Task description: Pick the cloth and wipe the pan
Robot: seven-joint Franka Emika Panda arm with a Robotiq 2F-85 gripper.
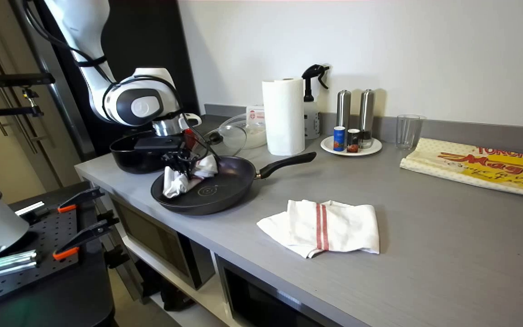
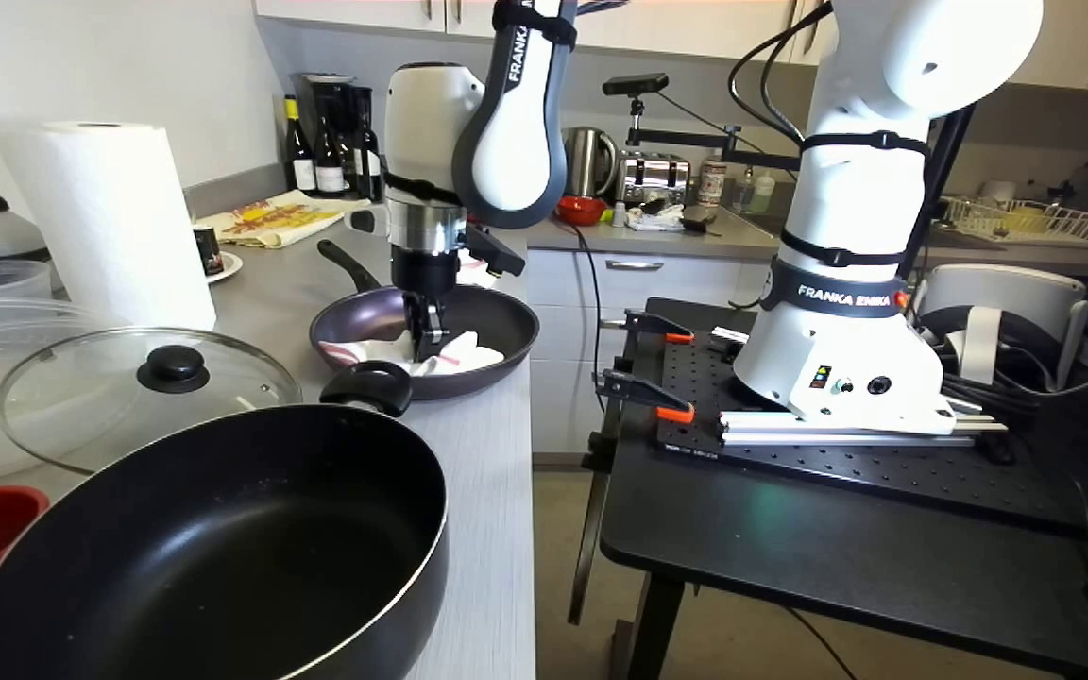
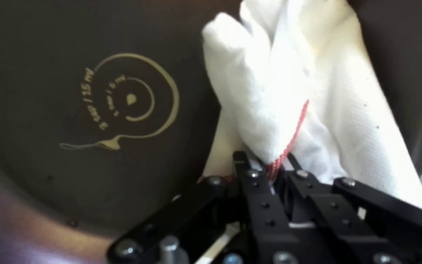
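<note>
The frying pan, dark with a black handle, stands on the counter in both exterior views [image 1: 232, 188] [image 2: 506, 321]. Its printed base shows in the wrist view [image 3: 31, 110]. A white cloth with red trim lies bunched inside the pan [image 1: 204, 168] [image 2: 464, 357] [image 3: 288, 66]. My gripper [image 1: 184, 169] points down into the pan. In the wrist view, the gripper's fingers [image 3: 267, 165] are closed on a red-edged fold of the cloth. The cloth lies toward one side of the pan and rests on its base. The gripper also shows in an exterior view [image 2: 426, 331].
A second folded white cloth with red stripes [image 1: 345, 227] lies on the counter. A deep black pot [image 2: 251, 529] and a glass lid [image 2: 91, 397] stand near the pan. A paper towel roll [image 1: 283, 118], a plate with shakers [image 1: 375, 147] and a glass [image 1: 407, 131] stand toward the wall.
</note>
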